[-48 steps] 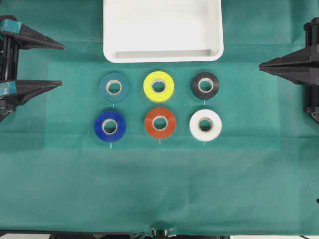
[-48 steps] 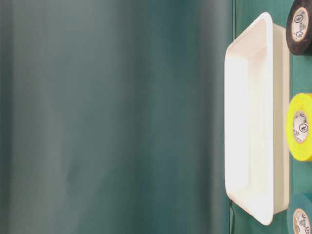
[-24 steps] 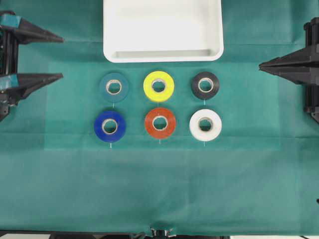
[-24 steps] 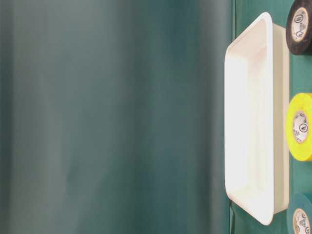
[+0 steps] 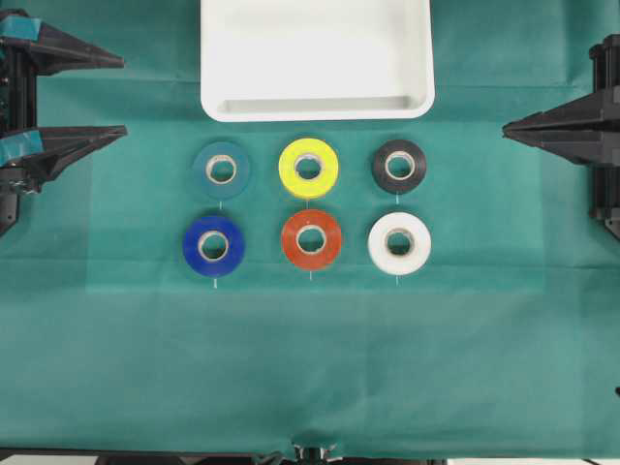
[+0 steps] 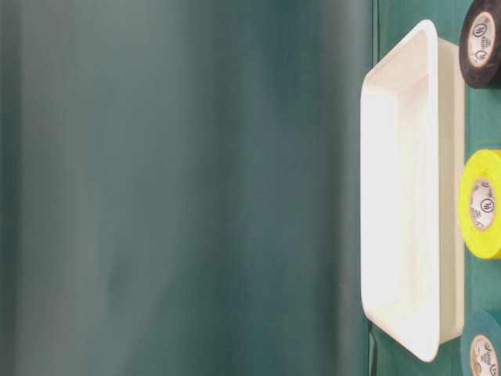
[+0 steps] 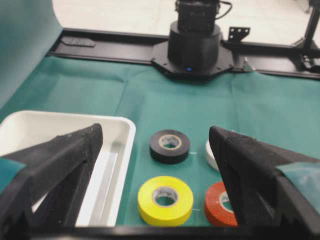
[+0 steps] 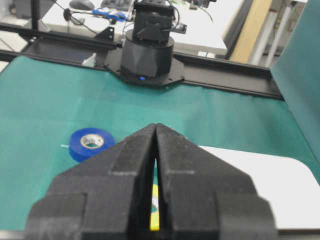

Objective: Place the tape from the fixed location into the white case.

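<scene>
Nothing is done yet: we see the tape (image 5: pixel 221 170) untouched, the case (image 5: pixel 317 105) empty, left claw (image 5: pixel 108 97) wide, right claw (image 5: pixel 509 127) closed.

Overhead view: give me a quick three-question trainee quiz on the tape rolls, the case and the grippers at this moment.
1. True or false: the teal tape already lies inside the white case.
2. Which roll sits directly below the yellow roll in the overhead view? A) white B) red C) black
3. Which gripper has its jaws spread wide?

Key: 1 false, it lies on the cloth; 2 B, the red roll; 3 the left gripper, while the right gripper is shut.
</scene>
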### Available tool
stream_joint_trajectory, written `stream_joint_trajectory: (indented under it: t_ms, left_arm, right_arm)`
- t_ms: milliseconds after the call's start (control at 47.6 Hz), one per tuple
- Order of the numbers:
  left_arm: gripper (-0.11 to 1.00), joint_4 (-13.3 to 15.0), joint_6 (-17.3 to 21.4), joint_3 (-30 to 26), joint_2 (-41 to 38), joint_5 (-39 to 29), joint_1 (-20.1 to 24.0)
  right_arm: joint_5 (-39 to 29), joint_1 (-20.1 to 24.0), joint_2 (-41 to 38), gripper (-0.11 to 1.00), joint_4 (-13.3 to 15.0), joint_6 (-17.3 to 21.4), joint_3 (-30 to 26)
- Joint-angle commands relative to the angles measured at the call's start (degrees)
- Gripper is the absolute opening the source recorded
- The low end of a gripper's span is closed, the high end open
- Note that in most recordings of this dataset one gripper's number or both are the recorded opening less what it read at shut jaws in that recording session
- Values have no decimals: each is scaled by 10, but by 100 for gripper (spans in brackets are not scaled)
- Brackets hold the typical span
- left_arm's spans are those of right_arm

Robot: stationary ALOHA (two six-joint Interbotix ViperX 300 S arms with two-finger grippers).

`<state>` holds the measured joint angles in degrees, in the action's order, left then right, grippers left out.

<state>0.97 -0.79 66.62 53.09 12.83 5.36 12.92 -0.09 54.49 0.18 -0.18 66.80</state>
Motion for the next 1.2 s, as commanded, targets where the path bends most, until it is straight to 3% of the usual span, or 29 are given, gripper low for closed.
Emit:
stream_joint_trajectory:
  t_ms: [0,797,1175]
  left_arm:
    - [99,1,-1,-17,-11,4,2]
    - [99,0,5,-99,-165,42,6]
    - [99,0,4,-116,-182,39,8]
  right_arm:
    - [3,0,-4,0,-1,-1,-18]
    - [0,0,-6,0,-1,-1,-18]
    - [-4,-1,-6,0,0,-2,-18]
